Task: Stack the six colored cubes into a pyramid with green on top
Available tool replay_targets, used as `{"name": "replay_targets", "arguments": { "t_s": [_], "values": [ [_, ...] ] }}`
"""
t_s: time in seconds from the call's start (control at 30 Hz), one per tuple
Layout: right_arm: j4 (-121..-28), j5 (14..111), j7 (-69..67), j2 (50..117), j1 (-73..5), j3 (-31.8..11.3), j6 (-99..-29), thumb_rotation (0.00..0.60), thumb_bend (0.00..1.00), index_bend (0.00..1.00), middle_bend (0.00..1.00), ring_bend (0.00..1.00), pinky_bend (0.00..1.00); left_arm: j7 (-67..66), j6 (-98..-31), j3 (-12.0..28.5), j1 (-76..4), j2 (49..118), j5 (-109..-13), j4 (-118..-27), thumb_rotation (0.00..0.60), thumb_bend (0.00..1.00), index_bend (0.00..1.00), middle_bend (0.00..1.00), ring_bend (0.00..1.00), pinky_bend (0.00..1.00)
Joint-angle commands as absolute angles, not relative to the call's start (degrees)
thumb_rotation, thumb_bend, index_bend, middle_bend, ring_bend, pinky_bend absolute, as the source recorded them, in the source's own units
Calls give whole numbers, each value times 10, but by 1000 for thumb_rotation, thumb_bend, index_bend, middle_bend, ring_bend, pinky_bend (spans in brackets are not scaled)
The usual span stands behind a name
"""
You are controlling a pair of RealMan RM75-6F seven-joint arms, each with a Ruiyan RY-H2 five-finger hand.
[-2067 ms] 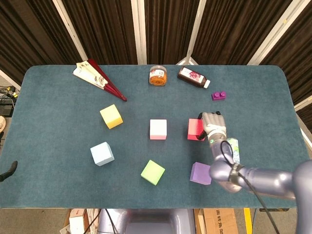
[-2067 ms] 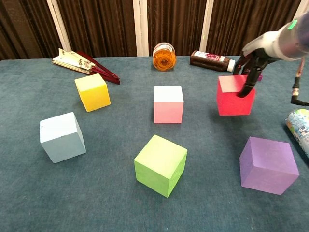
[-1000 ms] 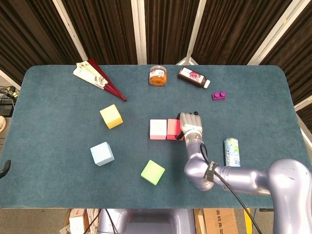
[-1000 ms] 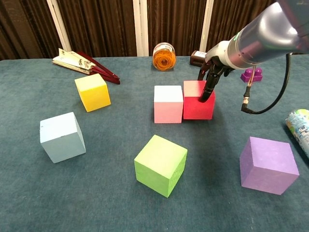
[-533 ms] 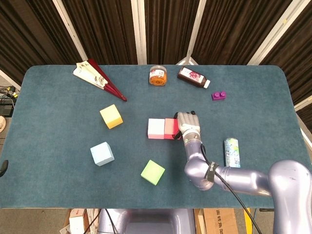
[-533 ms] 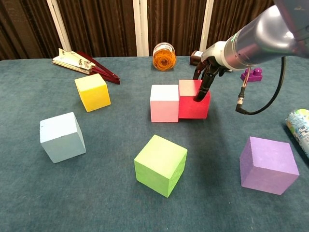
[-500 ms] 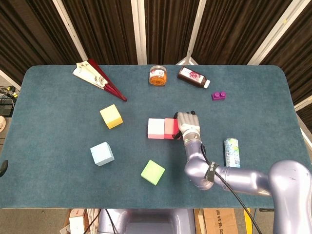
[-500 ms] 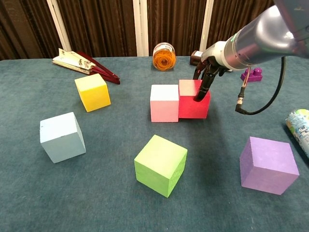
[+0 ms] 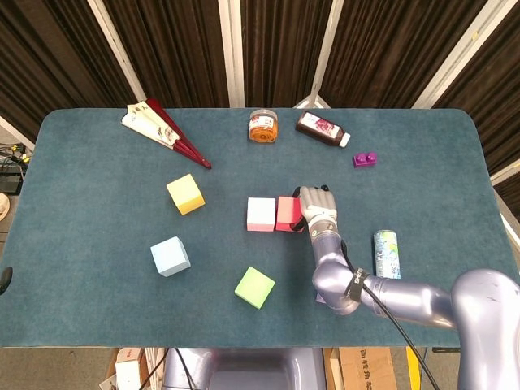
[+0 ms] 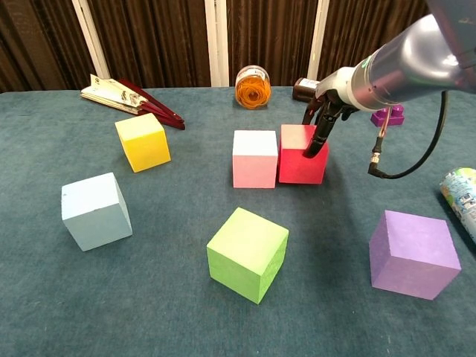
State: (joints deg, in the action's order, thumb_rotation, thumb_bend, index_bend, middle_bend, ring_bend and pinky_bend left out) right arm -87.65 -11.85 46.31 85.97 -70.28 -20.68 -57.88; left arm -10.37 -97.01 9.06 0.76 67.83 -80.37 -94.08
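Observation:
My right hand (image 9: 317,207) (image 10: 321,128) grips the red cube (image 9: 287,214) (image 10: 300,165) from its right side, fingers lying down over the top right edge. The red cube is held just above the table right beside the pink cube (image 9: 261,214) (image 10: 255,158), with a thin gap between them. The green cube (image 9: 254,287) (image 10: 248,253) lies tilted in front. At the left are the yellow cube (image 9: 186,193) (image 10: 143,141) and the light blue cube (image 9: 170,256) (image 10: 95,210). The purple cube (image 10: 413,253) stands front right, hidden by my arm in the head view. A fingertip of my left hand shows at the left edge of the head view.
A folded fan (image 9: 162,130) (image 10: 126,95), an orange jar (image 9: 262,126) (image 10: 253,85), a dark bottle (image 9: 322,128) (image 10: 323,92) and a small purple brick (image 9: 365,159) lie along the back. A can (image 9: 386,253) (image 10: 461,195) lies at the right.
My right hand carried the red cube left from the table's right side up against the pink cube, nudging the pink one left. Lately the hand and red cube shifted slightly back right.

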Motion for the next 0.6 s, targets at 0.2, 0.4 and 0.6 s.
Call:
{"name": "replay_targets", "arguments": {
  "t_s": [0.2,0.4,0.6],
  "values": [
    [-874,-112,462,861,-695,-209,-571,600,273,452,366,185,0,-108,-972,90,8,680,-806,-942,600,352,65,0,0,0],
    [-869,-106,459,864,-690,-209,-563,600,273,452,366,185,0,-108,-973,91,9,680,-803,-942,600,353,65,0,0,0],
    [-865,-100,456,867,-688,-209,-558,600,273,452,366,185,0,-111,-972,91,8,681,-803,-943,600,353,66,0,0,0]
  ]
}}
